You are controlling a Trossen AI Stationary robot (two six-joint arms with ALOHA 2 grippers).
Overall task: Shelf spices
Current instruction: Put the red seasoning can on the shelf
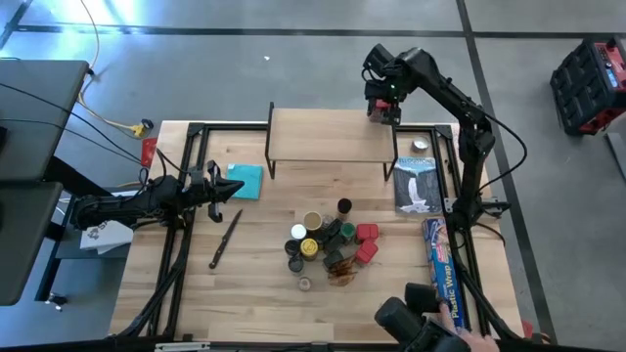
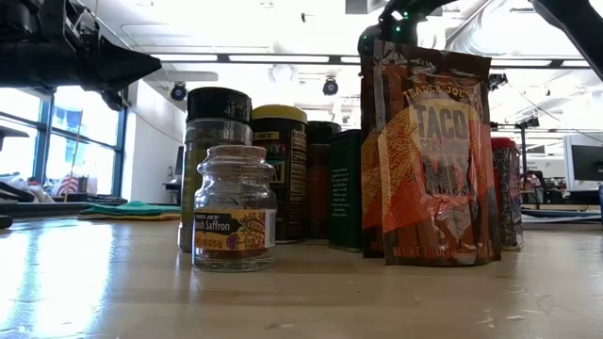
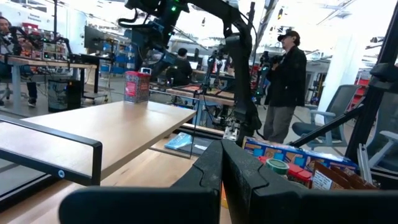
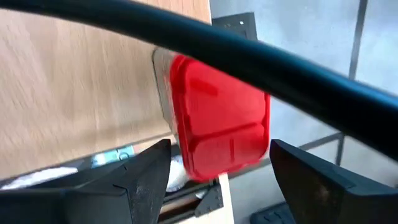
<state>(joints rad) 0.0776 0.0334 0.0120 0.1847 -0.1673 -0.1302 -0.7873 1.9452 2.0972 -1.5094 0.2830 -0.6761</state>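
Several jars visible (left of packet)

"TRADER JOE'S" and "TACO" are printed on the orange-brown packet standing at the front of the cluster in the low view; further lettering along its lower edge is too small to be read. "Saffron" is read on the yellow label of the small glass jar. "Plastic Wrap" is read on the long blue box at the table's right edge in the high view. Labels on the other jars cannot be made out.
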